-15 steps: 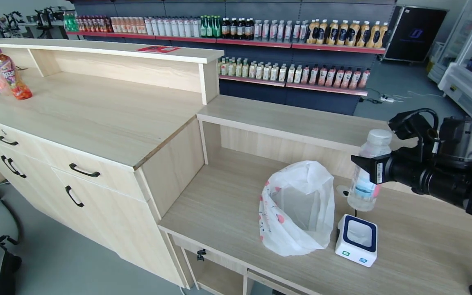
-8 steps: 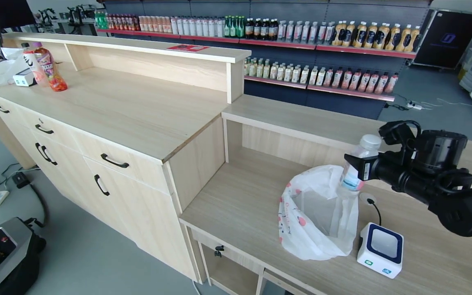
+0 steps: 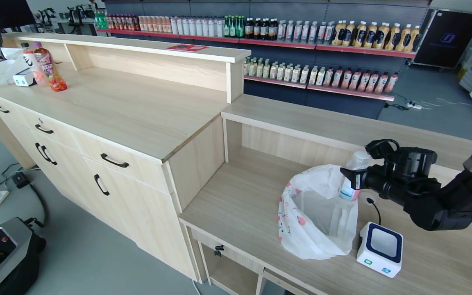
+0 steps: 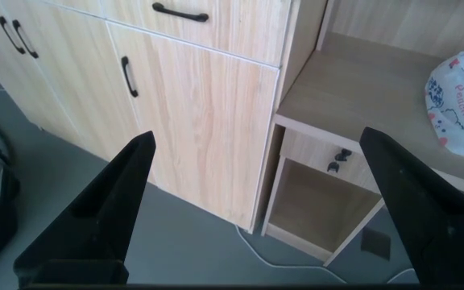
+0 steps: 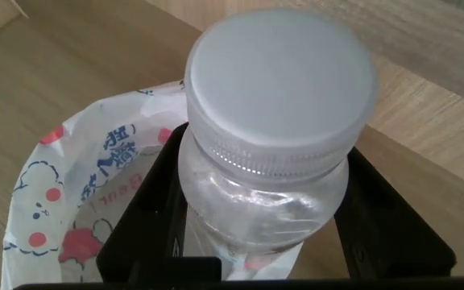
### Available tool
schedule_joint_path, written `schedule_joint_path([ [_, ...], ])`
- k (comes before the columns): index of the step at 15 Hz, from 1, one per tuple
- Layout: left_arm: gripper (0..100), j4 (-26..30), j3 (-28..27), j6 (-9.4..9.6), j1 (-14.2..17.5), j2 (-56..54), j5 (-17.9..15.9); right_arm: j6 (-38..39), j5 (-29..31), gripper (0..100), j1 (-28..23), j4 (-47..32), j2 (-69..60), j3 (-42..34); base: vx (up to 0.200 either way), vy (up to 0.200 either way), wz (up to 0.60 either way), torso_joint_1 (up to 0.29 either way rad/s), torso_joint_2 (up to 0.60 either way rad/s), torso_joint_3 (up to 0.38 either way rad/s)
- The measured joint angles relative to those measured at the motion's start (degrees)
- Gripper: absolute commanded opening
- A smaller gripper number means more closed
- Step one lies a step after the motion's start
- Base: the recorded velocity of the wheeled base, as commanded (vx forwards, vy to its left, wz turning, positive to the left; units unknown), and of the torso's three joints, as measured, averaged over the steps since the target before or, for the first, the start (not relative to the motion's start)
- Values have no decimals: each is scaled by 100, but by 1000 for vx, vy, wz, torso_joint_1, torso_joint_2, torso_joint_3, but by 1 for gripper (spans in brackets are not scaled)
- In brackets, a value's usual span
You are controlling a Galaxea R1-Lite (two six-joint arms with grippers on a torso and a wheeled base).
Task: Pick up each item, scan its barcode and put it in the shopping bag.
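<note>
Right jaws: closed on the bottle (image 3: 351, 181) just below its white cap, holding it upright. Bottle: clear, its lower part at the bag's right rim; whether its base touches the bag's bottom cannot be told. Bag: white, printed, standing open on the lower desk (image 3: 236, 200). Scanner (image 3: 380, 248): white with a blue frame, on the desk just beside the bag on the robot's right, window facing up. Left jaws: wide apart, holding nothing, hanging over the floor (image 4: 200, 242) in front of the cabinet doors (image 4: 192, 121). Upper desk, far left: two drinks (image 3: 51, 71) upright beside a small white box (image 3: 23, 77). Drink shelves (image 3: 301, 39) stand behind
</note>
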State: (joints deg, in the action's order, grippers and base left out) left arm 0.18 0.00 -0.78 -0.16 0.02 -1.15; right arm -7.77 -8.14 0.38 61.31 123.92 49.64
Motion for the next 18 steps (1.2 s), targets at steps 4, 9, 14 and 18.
schedule_joint_path([
  [4,100,0,0,2,-2,0,0,-213,-527,0,-56,127,395,313,0,0,0,0,0,0],
  [9,100,0,0,0,0,-2,0,-233,-874,0,-60,274,806,714,0,0,0,0,0,0],
  [14,100,-2,0,2,0,0,2,-304,-1191,0,-65,279,1217,1243,0,0,0,0,0,0],
  [18,100,2,0,0,-5,0,2,-518,-1362,0,-71,260,1547,1640,0,0,0,0,0,0],
])
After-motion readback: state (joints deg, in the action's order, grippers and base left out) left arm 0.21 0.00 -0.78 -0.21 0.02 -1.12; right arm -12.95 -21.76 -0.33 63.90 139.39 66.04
